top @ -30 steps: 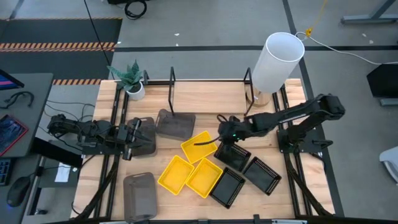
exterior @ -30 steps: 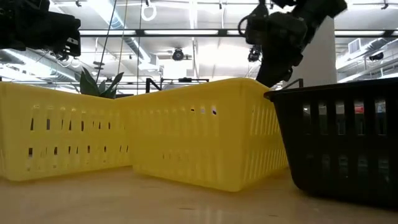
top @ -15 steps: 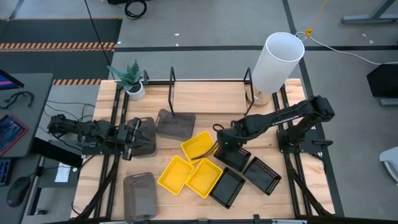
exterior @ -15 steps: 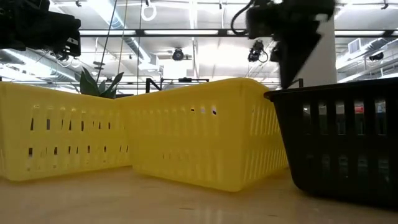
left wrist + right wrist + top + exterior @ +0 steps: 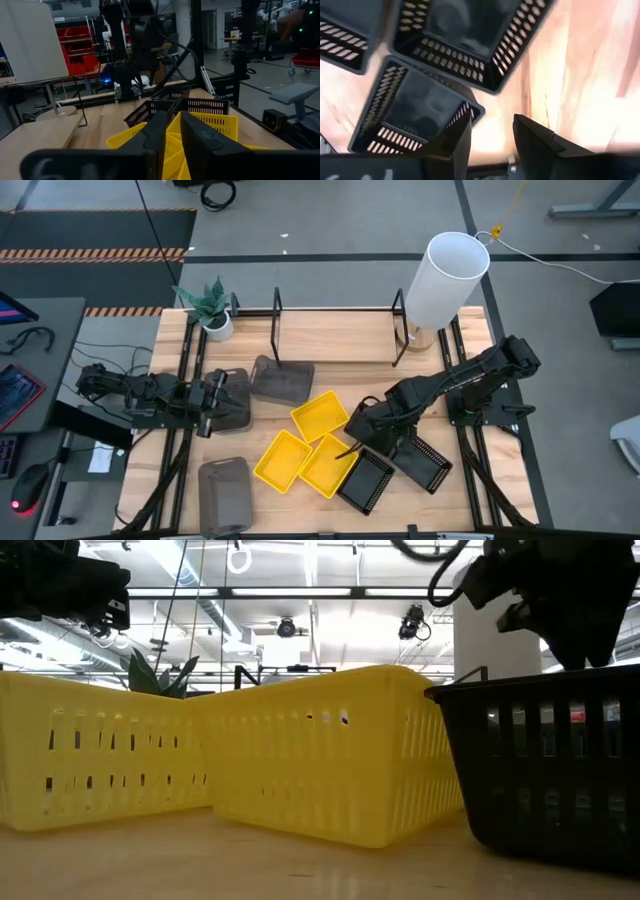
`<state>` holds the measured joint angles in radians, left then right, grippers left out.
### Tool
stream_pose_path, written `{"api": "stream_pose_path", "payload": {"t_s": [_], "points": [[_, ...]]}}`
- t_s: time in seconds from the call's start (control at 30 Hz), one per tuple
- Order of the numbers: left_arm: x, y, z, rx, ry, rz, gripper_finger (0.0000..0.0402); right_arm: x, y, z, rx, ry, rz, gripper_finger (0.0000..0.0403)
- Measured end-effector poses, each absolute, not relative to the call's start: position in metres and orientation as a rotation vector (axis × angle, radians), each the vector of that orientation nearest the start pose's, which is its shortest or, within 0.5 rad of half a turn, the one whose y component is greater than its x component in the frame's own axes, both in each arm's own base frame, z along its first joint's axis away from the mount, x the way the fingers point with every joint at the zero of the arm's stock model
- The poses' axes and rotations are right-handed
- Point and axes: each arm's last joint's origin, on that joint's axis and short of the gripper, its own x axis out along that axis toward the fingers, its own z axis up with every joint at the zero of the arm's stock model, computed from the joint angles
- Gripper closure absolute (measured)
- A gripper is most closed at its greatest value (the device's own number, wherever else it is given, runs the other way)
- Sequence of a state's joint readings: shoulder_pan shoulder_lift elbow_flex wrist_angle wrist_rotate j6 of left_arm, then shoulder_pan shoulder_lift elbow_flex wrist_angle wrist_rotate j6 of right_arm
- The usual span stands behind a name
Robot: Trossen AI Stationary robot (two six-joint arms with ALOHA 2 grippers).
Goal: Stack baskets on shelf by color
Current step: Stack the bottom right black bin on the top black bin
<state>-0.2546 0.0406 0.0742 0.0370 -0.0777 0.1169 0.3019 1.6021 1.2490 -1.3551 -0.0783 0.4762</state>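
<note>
Right gripper [image 5: 356, 442] has swung off the yellow baskets [image 5: 303, 445] toward the black baskets [image 5: 367, 479], fingers apart and empty; nearest black one sits just below it. Left gripper [image 5: 212, 402] waits, shut.

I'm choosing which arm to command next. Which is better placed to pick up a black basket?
Right. The right tool hangs open over the black baskets, which fill its wrist view. The left tool sits at the table's left side over a grey basket, with the yellow baskets between it and the black ones.
</note>
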Motion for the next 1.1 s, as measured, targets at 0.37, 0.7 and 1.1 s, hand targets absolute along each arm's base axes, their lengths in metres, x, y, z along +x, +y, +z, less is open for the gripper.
{"api": "stream_pose_path", "payload": {"t_s": [0.37,0.7,1.1], "points": [[0.093,-0.022,0.189,0.105,-0.077,-0.173,0.0342,0.216,0.073,0.217,0.469,1.759,-0.245,0.0252],[0.093,-0.022,0.189,0.105,-0.076,-0.173,0.034,0.188,0.067,0.195,0.718,1.697,-0.336,0.0226],[0.093,-0.022,0.189,0.105,-0.076,-0.173,0.034,0.184,0.067,0.17,0.785,1.727,-0.384,0.0199]]}}
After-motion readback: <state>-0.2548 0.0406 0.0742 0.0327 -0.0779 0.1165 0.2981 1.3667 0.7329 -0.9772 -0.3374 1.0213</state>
